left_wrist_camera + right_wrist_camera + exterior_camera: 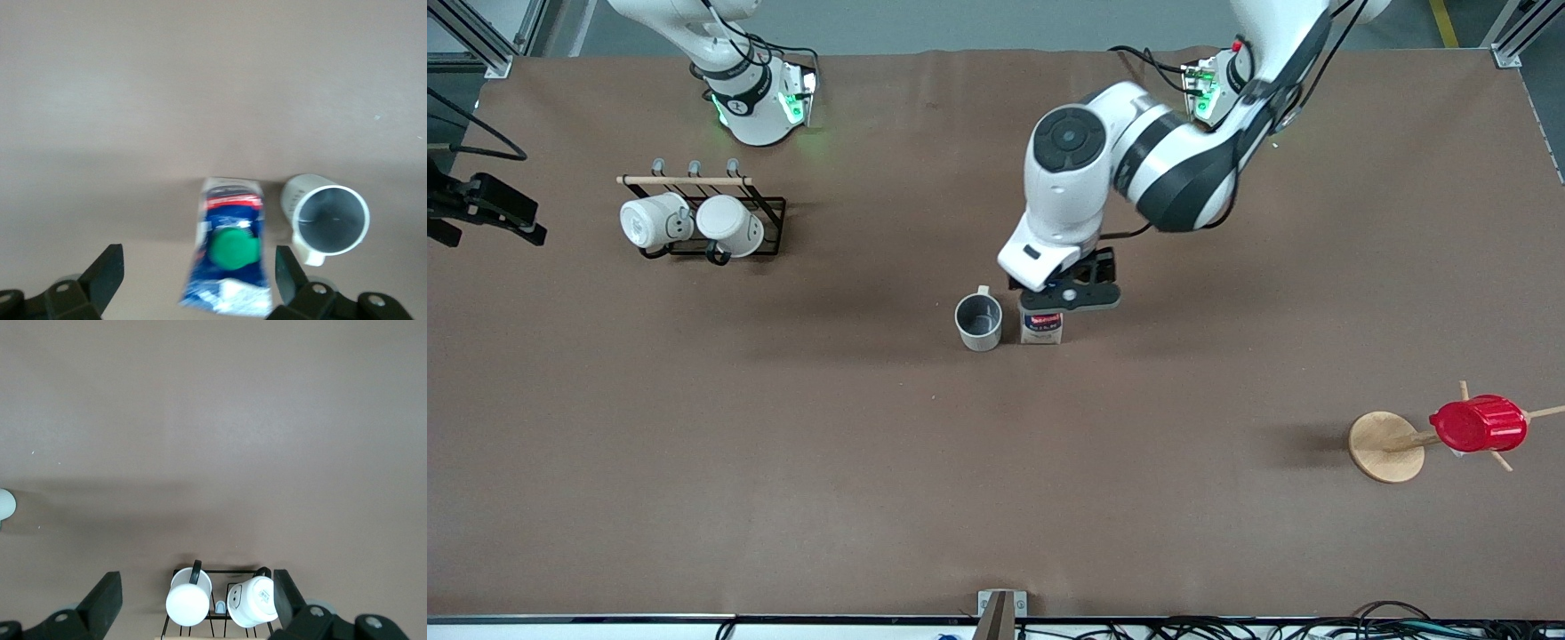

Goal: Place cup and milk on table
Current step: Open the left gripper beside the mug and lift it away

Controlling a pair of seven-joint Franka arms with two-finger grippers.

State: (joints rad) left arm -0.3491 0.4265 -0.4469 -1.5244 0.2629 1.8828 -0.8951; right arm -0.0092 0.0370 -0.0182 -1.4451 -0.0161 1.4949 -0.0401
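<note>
The off-white cup with a grey inside stands upright on the brown table near its middle. The blue and white milk carton stands close beside it, toward the left arm's end. My left gripper hangs straight over the carton. In the left wrist view the left gripper is open, and the milk with its green cap sits between the spread fingers, with the cup just outside one finger. My right gripper is open and empty over the mug rack.
A black wire rack with two bright white mugs stands near the right arm's base; it also shows in the right wrist view. A wooden stand holding a red ribbed cup stands toward the left arm's end, nearer the front camera.
</note>
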